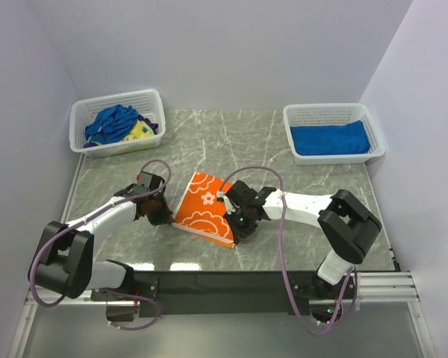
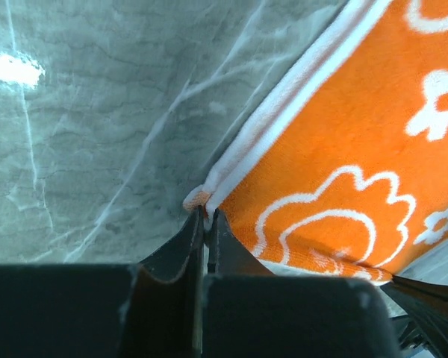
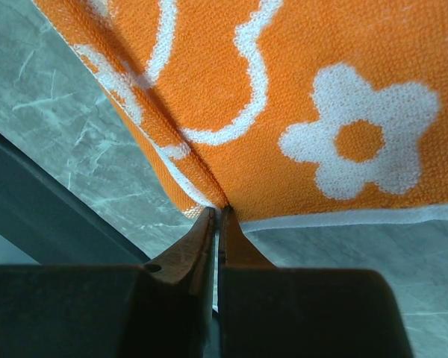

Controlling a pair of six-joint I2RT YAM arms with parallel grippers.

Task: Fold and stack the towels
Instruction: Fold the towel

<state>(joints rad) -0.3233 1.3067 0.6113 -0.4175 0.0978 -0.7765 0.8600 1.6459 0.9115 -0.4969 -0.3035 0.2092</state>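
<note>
We see a table (image 1: 284,149) with a grey, marble-veined top, closed in by plain pale walls: a back wall (image 1: 224,45), a left wall (image 1: 22,112) and a right wall (image 1: 425,89). A white mesh left basket (image 1: 118,151) and right basket (image 1: 336,159) stand at its far corners. A black strip (image 1: 231,283) runs along the near edge, and a metal rail (image 1: 392,286) lies at its right end. Pale glare (image 1: 183,265) lies on the tabletop near that edge.
</note>
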